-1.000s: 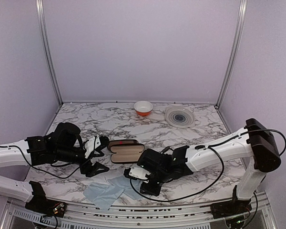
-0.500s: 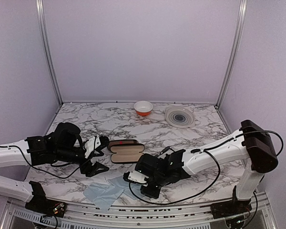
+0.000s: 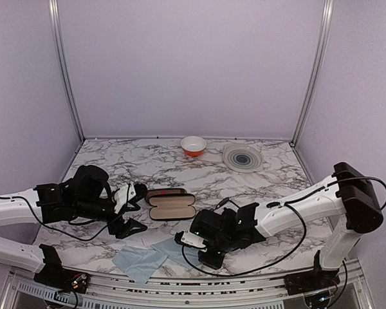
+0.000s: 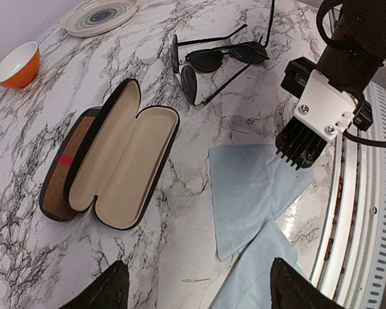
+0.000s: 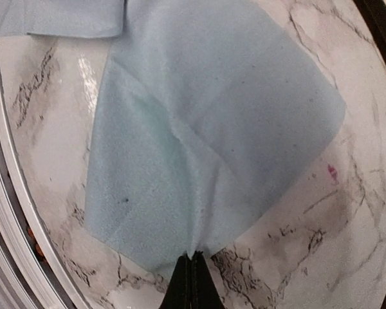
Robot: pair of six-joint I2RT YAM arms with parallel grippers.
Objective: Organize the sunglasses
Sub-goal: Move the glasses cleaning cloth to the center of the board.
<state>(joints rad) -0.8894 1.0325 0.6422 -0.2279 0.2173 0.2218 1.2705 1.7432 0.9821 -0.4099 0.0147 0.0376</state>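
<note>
Left side first: my left gripper (image 4: 199, 297) is spread wide, holding nothing, hovering over the marble counter (image 4: 199, 129) just at the left side of the brown plaid hard-shell case (image 4: 116, 158). The case lies open with its cream lining up, so it looks ready to load.

In the left wrist view, the thin black wire-frame sunglasses (image 4: 204, 60) are at about 1 o'clock from the case, flat on the counter, close to it but not touching. The temple arms look unfolded.

Further right, at about 4 o'clock from the case, is the soft light-blue cleaning cloth (image 5: 206, 129). My right gripper (image 5: 192, 273) is squeezed fully shut on its near edge, and the crease running up from the tips makes me think it's got a pinch of fabric.

My take on the sunglasses: they'll be really light but fiddly. Wire that thin bends easily, the lenses scratch and smudge, and they'll probably skate on polished marble. I'd take hold at the bridge or the frame corner by a hinge, never on a lens, with a gentle squeeze. The arms likely need folding before they'll fit.
</note>
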